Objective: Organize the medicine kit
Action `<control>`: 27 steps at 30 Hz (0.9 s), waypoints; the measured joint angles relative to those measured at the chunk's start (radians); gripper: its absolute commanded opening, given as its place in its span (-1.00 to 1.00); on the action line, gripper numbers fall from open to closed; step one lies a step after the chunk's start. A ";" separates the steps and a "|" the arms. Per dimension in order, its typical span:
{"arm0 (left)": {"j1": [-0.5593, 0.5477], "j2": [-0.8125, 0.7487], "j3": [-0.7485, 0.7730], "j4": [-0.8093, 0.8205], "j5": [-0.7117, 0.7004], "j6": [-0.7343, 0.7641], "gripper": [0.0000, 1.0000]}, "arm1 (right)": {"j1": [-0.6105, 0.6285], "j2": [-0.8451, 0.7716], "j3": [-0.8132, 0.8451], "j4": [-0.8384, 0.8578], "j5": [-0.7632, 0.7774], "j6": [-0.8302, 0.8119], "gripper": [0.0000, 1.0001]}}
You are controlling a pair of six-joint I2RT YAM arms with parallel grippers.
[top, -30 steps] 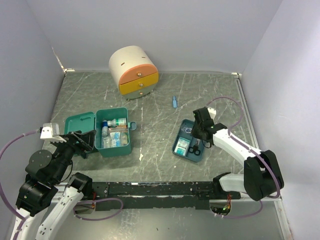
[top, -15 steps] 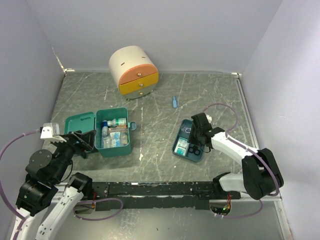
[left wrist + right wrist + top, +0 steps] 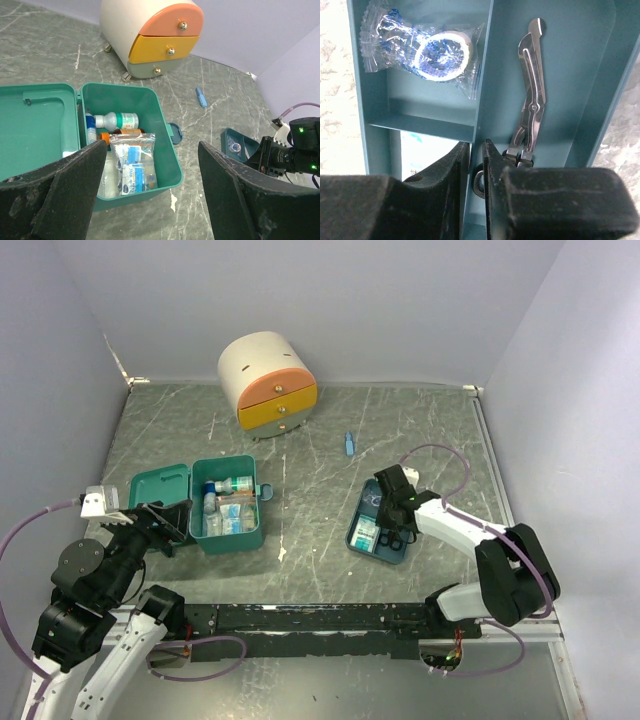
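I held my left gripper (image 3: 152, 150) wide open and empty, with the medicine kit (image 3: 167, 160) lying lid-open on the counter (image 3: 210, 120) just ahead of it. My right gripper (image 3: 478, 150) hung low in the blue divided tray (image 3: 580, 70), jaws nearly together at the divider wall beside the bandage scissors (image 3: 532, 100). Whether they gripped it, I couldn't tell.

- The teal-green rectangular plastic medicine kit (image 3: 232, 542) sits on the left of the grey marbled desk (image 3: 320, 490), its hinged lid (image 3: 160, 490) lying open on its left.
- Inside it, a clear plastic bottle (image 3: 117, 121) lies behind clear plastic sachets (image 3: 132, 162).
- The cream rounded cabinet (image 3: 262, 365) stands behind the kit.
- The flat dark-blue divided tray (image 3: 393, 556) lies on the right.
- Metal shears (image 3: 532, 100) and a wrapped tape roll (image 3: 440, 55) occupy neighbouring tray compartments.
- A small blue tube (image 3: 349, 444) lies behind the tray.
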 measured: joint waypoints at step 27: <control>0.000 0.000 0.000 0.000 0.000 0.000 0.71 | 0.031 0.028 0.032 -0.007 0.137 0.001 -1.00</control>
